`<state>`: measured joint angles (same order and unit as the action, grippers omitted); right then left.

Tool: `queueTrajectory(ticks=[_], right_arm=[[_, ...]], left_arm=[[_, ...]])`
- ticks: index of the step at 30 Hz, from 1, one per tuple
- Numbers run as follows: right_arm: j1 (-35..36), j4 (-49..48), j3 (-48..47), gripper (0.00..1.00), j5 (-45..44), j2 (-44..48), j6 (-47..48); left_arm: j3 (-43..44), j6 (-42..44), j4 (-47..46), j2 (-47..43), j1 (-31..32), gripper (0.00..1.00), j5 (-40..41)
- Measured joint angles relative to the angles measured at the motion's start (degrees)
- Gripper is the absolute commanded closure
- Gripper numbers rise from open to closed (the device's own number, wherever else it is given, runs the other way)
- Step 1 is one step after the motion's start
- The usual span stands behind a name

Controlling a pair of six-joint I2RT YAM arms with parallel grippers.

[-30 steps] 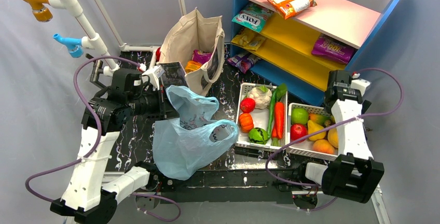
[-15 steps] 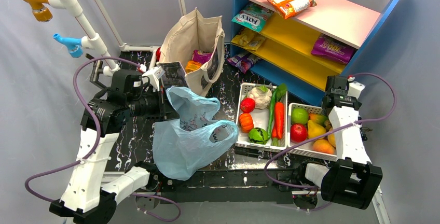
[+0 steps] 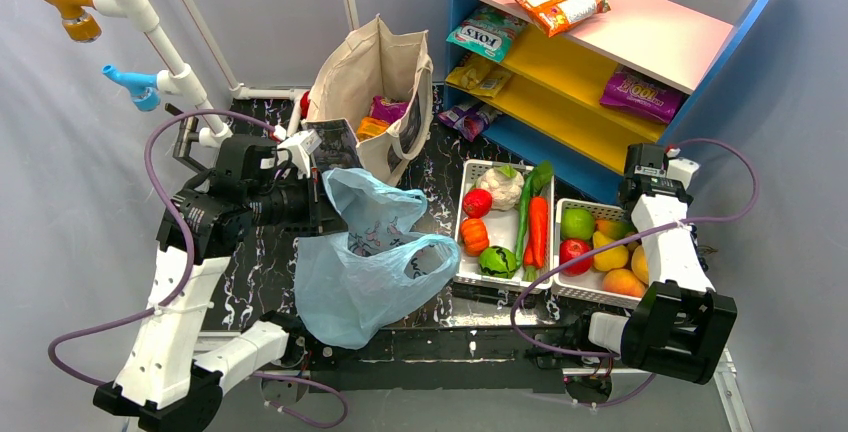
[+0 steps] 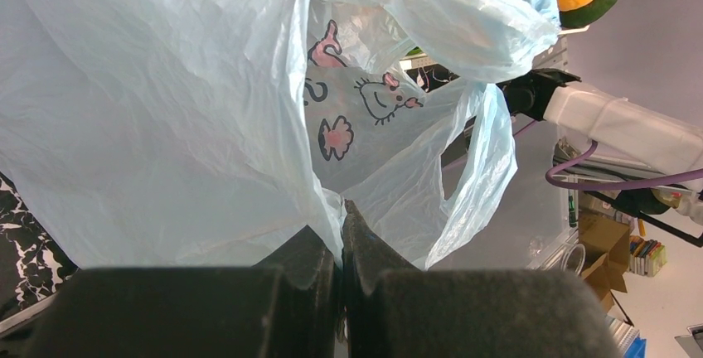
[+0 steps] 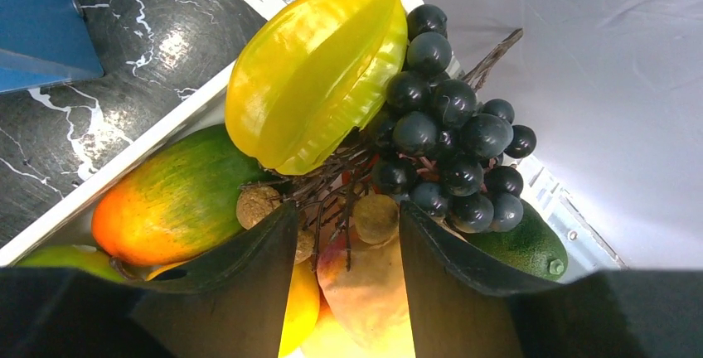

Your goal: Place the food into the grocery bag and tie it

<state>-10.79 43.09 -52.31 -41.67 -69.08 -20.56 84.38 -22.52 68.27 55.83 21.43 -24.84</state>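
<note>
The light-blue grocery bag (image 3: 365, 272) hangs open at the table's centre-left. My left gripper (image 4: 341, 209) is shut on its upper edge (image 4: 166, 109), with thin plastic pinched between the jaws. Over the right-hand fruit basket (image 3: 560, 292), my right gripper (image 5: 346, 209) has dropped onto a bunch of small brown balls on twigs (image 5: 377, 217). Its jaws stand half closed, with a ball against each finger and twigs between. A yellow star fruit (image 5: 315, 76) and dark grapes (image 5: 448, 134) lie just beyond. In the top view a red apple (image 3: 573, 252) and a green apple (image 3: 577, 222) sit in the same basket.
A second white basket (image 3: 462, 214) holds a tomato (image 3: 477, 202), a carrot and greens. In the right wrist view a mango (image 5: 174, 200) and an avocado (image 5: 522, 246) crowd the bunch. A beige canvas tote (image 3: 370, 82) stands behind the bag. The coloured shelf (image 3: 600, 52) is at the back right.
My right arm has lowered its wrist further into the fruit basket, and its jaws have narrowed round the brown bunch. The left arm and the bag have not moved.
</note>
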Motion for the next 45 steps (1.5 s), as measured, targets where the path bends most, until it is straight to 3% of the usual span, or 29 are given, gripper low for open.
queueTrajectory(ticks=[10, 16, 20, 29, 30, 34, 37, 45], right_arm=[[-0.3, 0.4, 0.0, 0.46, -1.9, 0.0, 0.2], [-0.4, 0.4, 0.0, 0.6, -2.5, 0.0, 0.3], [-0.5, 0.5, 0.0, 0.62, -2.6, 0.0, 0.0], [-0.5, 3.5, 0.0, 0.54, -2.5, -1.1, -1.9], [-0.5, 3.7, 0.0, 0.56, -2.5, -1.1, -2.1], [-0.6, 3.7, 0.0, 0.82, -2.6, -1.4, -2.2], [-0.8, 3.6, 0.0, 0.96, -2.6, -1.5, -2.4], [-0.8, 5.0, -1.6, 0.99, -2.5, -1.4, -2.4]], left_arm=[[0.0, 0.0, 0.0, 0.6, 0.4, 1.0, 0.0], [0.0, 0.0, 0.1, 0.6, 0.5, 1.0, 0.0], [0.0, 0.0, 0.4, 0.6, 0.5, 1.0, 0.1], [0.0, 0.0, 1.2, 0.6, 0.5, 1.0, 0.5], [0.0, 0.0, 1.2, 0.5, 0.5, 1.0, 0.5], [0.0, 0.0, 1.3, 0.5, 0.5, 1.0, 0.5], [0.0, 0.0, 1.3, 0.3, 0.5, 1.0, 0.5], [0.0, 0.0, 1.7, 0.0, 0.5, 1.0, 0.5]])
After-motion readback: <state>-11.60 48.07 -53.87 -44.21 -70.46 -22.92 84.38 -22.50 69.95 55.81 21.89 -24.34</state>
